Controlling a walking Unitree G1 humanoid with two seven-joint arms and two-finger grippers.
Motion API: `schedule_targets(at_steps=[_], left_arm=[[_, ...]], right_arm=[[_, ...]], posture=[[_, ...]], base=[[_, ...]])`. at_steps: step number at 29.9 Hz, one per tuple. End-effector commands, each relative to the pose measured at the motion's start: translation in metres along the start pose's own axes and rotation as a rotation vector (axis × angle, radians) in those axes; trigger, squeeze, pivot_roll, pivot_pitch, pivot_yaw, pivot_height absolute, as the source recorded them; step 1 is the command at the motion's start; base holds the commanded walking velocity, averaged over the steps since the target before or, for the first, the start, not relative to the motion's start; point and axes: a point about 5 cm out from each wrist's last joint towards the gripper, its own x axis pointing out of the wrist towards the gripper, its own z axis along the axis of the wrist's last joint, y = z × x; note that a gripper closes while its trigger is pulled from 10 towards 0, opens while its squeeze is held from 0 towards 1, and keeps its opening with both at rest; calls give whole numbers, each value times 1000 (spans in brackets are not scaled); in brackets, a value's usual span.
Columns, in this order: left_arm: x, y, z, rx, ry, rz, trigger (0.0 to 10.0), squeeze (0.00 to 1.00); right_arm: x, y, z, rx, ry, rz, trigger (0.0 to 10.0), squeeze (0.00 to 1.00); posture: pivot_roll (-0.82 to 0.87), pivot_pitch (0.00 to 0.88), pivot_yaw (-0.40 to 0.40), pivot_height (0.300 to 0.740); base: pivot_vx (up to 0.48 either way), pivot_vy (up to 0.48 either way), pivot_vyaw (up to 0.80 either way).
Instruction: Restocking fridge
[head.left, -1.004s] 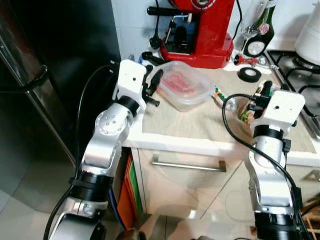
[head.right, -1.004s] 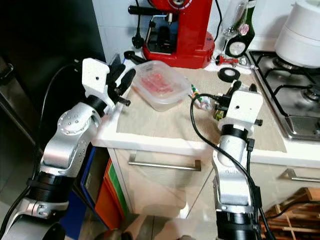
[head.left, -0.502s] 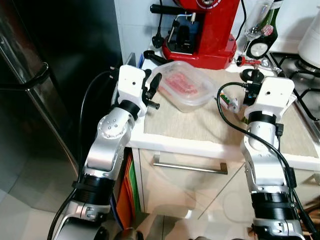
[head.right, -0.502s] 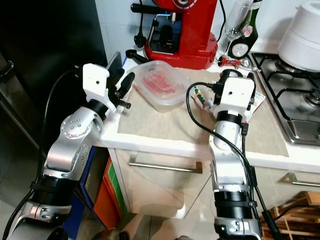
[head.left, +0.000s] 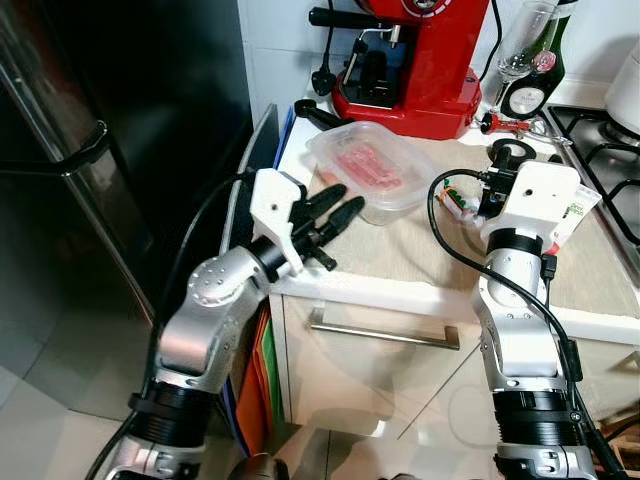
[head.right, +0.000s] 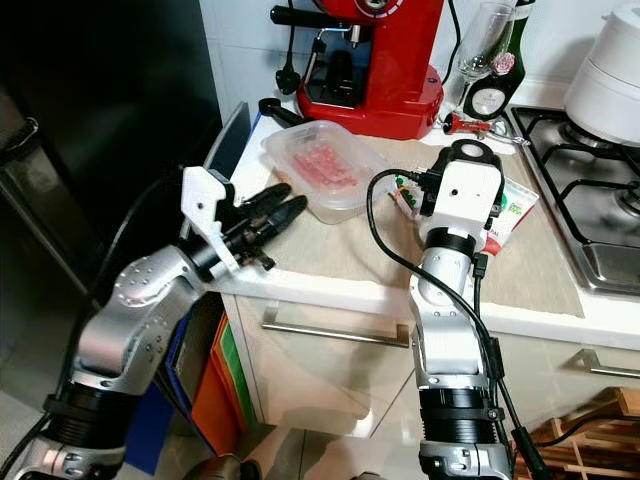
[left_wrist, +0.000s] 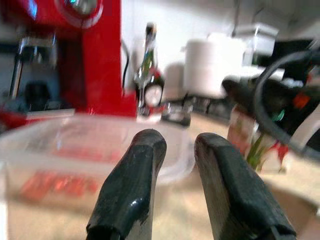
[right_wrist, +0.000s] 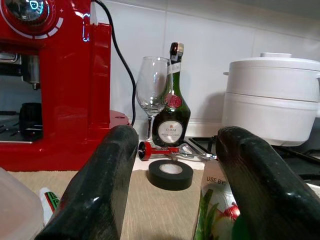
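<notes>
On the tabletop (head.left: 400, 255) by the red coffee machine (head.left: 420, 60), nothing is being carried yet. The clear plastic box (head.left: 365, 170) of pinkish meat is sitting with its lid on, just beyond the left gripper (head.left: 335, 215), whose jaws are nearly pressed together, with only a thin gap and nothing between them, pointing at the box's near left corner without touching it. To the right, the right gripper (right_wrist: 175, 200) is hovering over a green-and-white packet (head.right: 510, 205), jaws spread wide on either side of it and not pinching it. The dark fridge (head.left: 110, 150) at the far left is standing shut. By my reckoning the restocking is barely beginning: both items are waiting to be gripped, carried over, and the door opened.
</notes>
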Motion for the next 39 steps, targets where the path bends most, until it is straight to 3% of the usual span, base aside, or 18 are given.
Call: schedule_targets(at_steps=[1,3,5,9,10,12,14,17,18,20,22,26,30,39], left_arm=[[10,-8,2,47,-23,-29,10000,0],[12,-10,1,52,-28,-31,10000,0],[12,-6,-21,121,33,34,10000,0],[-15,12,-66,152,170,126,10000,0],[-23,15,-76,125,200,141,10000,0],[-33,13,-85,102,195,134,10000,0],[-34,8,-85,86,160,110,10000,0],[-22,-10,-73,83,21,15,10000,0],[-22,-10,-73,83,21,15,10000,0],[-10,-19,-58,147,-90,-21,10000,0],[-8,-19,-54,163,-117,-20,10000,0],[0,-14,-15,202,-261,28,10000,0],[-2,-13,-6,172,-285,27,10000,0],[-8,-17,-22,121,-236,-14,10000,0]], right_arm=[[-2,-6,-9,-16,38,-24,10000,0],[-2,-7,-10,-21,38,-27,10000,0],[0,-11,-13,-38,39,-33,10000,0],[3,-12,-12,-44,26,-36,10000,0],[3,-13,-12,-46,25,-39,10000,0],[4,-15,-13,-48,24,-43,10000,0],[5,-16,-13,-52,21,-44,10000,0],[4,-17,-14,-60,18,-42,10000,0],[4,-17,-14,-60,18,-42,10000,0],[3,-14,-16,-61,19,-33,10000,0],[3,-14,-16,-61,18,-30,10000,0],[3,-12,-16,-60,17,-15,10000,0],[3,-11,-17,-58,24,-9,10000,0],[4,-7,-20,-43,38,-21,10000,0]], posture=[[134,0,-2,730],[132,0,-1,730],[122,0,4,730],[121,0,-3,730],[120,0,-5,730],[115,0,-13,730],[114,0,-17,730],[107,0,-19,730],[107,0,-19,730],[102,0,-20,730],[100,0,-21,730],[111,0,-33,730],[120,0,-36,730],[121,0,-20,730]], base=[[0,0,0],[0,0,0],[0,0,0],[0,0,0],[0,0,0],[0,0,0],[0,0,0],[0,0,0],[0,0,0],[0,0,0],[0,0,0],[0,0,0],[0,0,0],[0,0,0]])
